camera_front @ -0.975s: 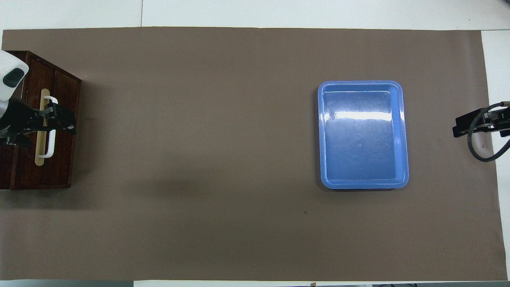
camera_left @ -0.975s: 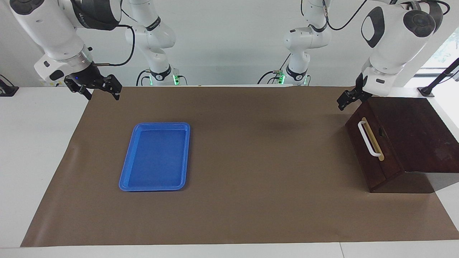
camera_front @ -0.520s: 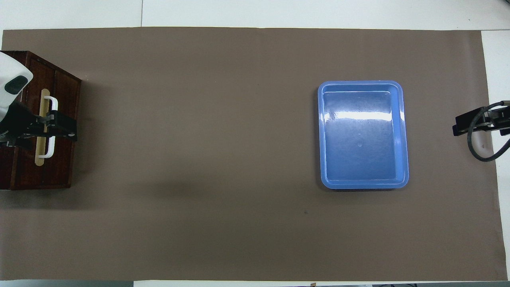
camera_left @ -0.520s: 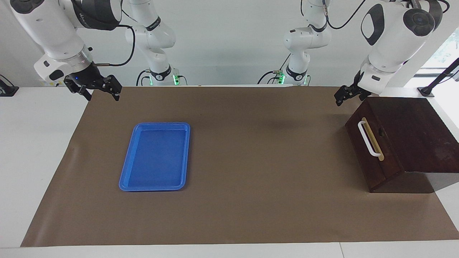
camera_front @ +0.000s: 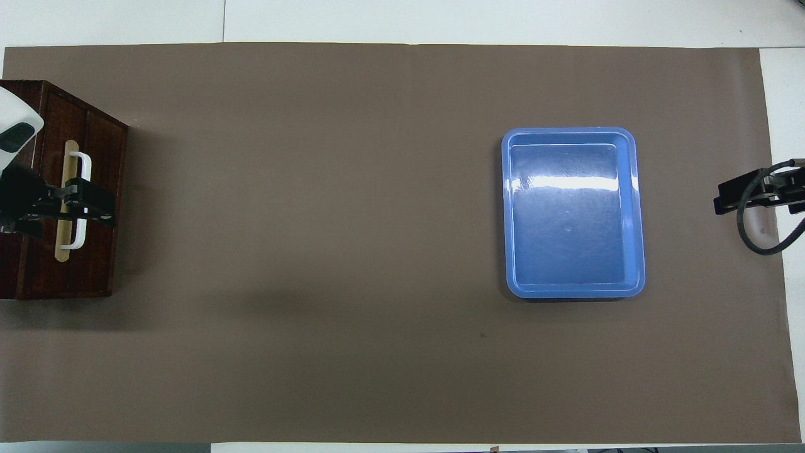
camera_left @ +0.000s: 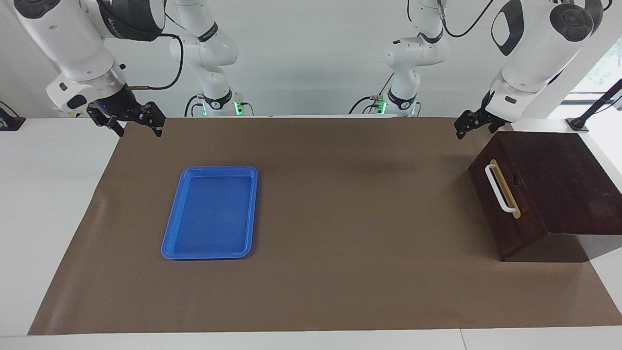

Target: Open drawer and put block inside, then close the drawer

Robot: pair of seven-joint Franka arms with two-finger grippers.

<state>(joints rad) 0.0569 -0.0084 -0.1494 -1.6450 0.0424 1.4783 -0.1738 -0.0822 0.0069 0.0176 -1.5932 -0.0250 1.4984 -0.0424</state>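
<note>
The dark wooden box (camera_left: 559, 180) stands at the left arm's end of the table. Its drawer (camera_left: 500, 204) is shut, with the white bar handle (camera_left: 497, 188) on its tan strip. The drawer also shows in the overhead view (camera_front: 94, 157). My left gripper (camera_left: 474, 130) is open and empty, raised in the air. In the overhead view it (camera_front: 108, 204) is over the drawer's front and handle, touching nothing. My right gripper (camera_left: 137, 127) is open and empty; it waits over the mat's corner at the right arm's end (camera_front: 720, 202). The yellow block is out of view.
An empty blue plastic tray (camera_left: 170, 243) lies on the brown mat (camera_left: 340, 218) toward the right arm's end; it also shows in the overhead view (camera_front: 636, 214). White table (camera_left: 48, 194) borders the mat.
My left gripper has barely moved. The drawer stays shut. The right arm has not moved.
</note>
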